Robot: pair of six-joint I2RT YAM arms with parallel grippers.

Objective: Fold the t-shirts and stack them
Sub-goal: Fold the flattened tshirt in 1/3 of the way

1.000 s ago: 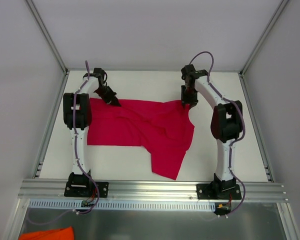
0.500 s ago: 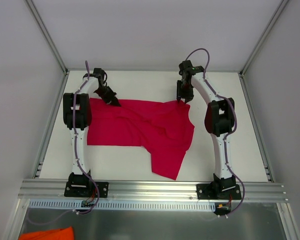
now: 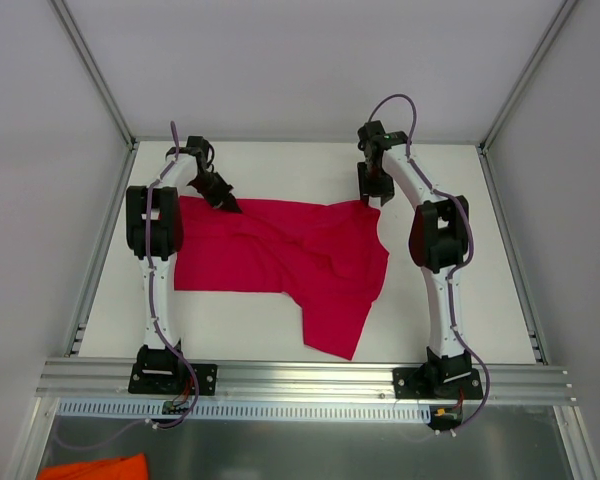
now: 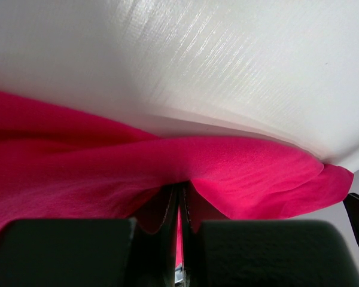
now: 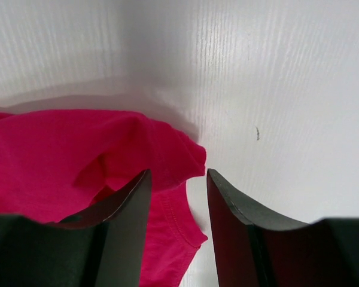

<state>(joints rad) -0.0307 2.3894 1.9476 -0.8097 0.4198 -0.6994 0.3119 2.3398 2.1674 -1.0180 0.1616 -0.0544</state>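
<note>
A crimson-red t-shirt (image 3: 280,255) lies rumpled across the white table, one part trailing toward the front. My left gripper (image 3: 227,203) is shut on the t-shirt's far left edge; in the left wrist view its jaws pinch a fold of red fabric (image 4: 227,167). My right gripper (image 3: 372,198) is open over the t-shirt's far right corner. In the right wrist view the fingers (image 5: 128,206) straddle the hemmed corner of the shirt (image 5: 167,155), which is raised in a fold.
The white table (image 3: 460,300) is walled at the back and both sides by grey panels. A metal rail (image 3: 300,378) runs along the near edge. An orange cloth (image 3: 92,468) lies below the rail at the bottom left.
My right gripper moved back from the shirt's right corner toward the far wall, then came a little nearer to it. The left gripper and the shirt have stayed put.
</note>
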